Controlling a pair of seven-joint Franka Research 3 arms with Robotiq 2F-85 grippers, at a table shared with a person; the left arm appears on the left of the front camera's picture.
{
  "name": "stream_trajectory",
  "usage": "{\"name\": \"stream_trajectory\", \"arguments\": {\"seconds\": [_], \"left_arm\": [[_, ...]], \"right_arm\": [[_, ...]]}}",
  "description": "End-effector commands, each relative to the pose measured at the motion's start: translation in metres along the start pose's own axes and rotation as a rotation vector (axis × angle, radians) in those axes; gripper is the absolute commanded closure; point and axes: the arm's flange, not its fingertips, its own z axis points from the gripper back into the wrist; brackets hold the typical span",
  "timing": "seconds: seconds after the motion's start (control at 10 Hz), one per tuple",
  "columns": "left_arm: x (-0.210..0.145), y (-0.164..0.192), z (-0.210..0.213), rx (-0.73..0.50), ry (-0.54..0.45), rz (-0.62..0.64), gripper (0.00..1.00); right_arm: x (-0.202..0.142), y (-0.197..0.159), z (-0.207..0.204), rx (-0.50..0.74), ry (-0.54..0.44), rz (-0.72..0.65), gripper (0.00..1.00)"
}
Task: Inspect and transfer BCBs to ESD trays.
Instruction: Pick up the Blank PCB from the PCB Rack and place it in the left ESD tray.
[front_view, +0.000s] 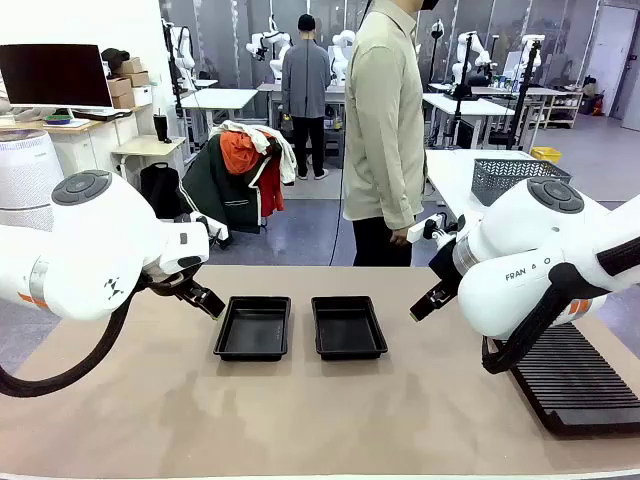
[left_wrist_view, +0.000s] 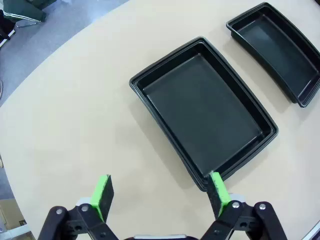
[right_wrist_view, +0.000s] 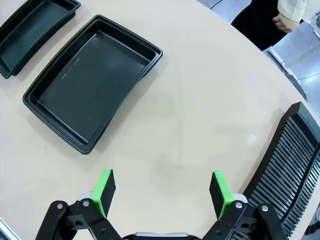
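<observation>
ESD trays side by side on tabletop; left gripper released, jaws wide, near one tray's corner; right gripper likewise spread.

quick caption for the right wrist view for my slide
Open right gripper above the table, two empty ESD trays ahead, slotted black rack at the side.

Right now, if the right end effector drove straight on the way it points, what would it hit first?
Most likely the bare table, in the gap between the nearer ESD tray and the black ribbed rack. The open right end effector holds nothing; depth is hard to judge.
</observation>
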Motion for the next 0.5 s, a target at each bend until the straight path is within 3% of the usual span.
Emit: {"name": "stream_trajectory", "arguments": {"seconds": [0.0, 0.4], "left_arm": [[-0.0001, 0.0000, -0.0001, 0.000, 0.000, 0.000, 0.00], [-0.0001, 0.0000, -0.0001, 0.000, 0.000, 0.000, 0.00]], "right_arm": [[0.0000, 0.0000, 0.0000, 0.000, 0.000, 0.000, 0.00], [0.0000, 0.0000, 0.0000, 0.000, 0.000, 0.000, 0.00]]}}
